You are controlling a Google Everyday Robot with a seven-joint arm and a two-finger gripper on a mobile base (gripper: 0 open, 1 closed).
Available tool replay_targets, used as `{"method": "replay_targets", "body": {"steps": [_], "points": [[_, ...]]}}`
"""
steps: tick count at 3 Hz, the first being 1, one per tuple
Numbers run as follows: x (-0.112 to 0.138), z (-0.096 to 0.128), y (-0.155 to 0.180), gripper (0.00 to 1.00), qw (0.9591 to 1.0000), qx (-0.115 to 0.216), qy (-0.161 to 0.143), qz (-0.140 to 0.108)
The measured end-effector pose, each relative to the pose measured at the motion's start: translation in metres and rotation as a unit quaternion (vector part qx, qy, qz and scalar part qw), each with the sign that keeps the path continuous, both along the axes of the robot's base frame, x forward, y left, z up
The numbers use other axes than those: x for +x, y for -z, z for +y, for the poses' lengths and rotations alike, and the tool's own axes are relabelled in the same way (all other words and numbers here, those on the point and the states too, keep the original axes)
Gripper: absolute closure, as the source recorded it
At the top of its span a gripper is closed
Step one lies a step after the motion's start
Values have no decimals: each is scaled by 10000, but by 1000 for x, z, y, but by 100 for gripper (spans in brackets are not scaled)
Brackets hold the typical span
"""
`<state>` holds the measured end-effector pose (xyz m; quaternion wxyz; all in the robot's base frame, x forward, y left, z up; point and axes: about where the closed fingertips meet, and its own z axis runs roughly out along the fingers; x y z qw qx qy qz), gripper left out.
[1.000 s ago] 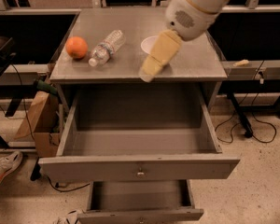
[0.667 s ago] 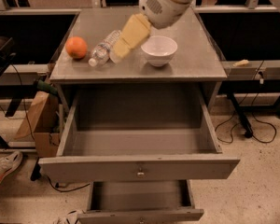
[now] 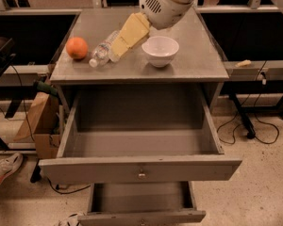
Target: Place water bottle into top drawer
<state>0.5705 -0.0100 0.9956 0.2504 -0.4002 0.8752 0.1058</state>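
Observation:
The water bottle point(image 3: 100, 52) lies on its side on the grey cabinet top point(image 3: 198, 62), white cap toward the front left, between an orange and a bowl. My gripper point(image 3: 118, 47), pale yellow under the white arm housing point(image 3: 166, 3), reaches down from the upper right. Its tip is well above the cabinet top, in view beside the bottle's middle. The top drawer point(image 3: 141, 169) is pulled wide open below the cabinet top, and its grey inside holds nothing.
An orange point(image 3: 77, 47) sits left of the bottle and a white bowl point(image 3: 160, 50) right of it. The narrower lower drawer point(image 3: 141, 216) is also pulled out. A cardboard box point(image 3: 40, 121) and a shoe point(image 3: 2, 169) are on the floor at left, with cables at right.
My gripper has shifted a little left above the cabinet top, in view from in front of the bowl to beside the bottle. The bottle, orange and drawers have not moved.

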Motion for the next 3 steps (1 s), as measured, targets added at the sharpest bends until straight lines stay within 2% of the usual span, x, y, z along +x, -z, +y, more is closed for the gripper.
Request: {"method": "replay_targets", "body": {"steps": [1, 2, 3], "points": [[5, 1, -4, 0, 9992, 232, 297, -151], [30, 17, -9, 0, 9957, 504, 686, -351], [67, 44, -7, 0, 9926, 745, 835, -462]]}}
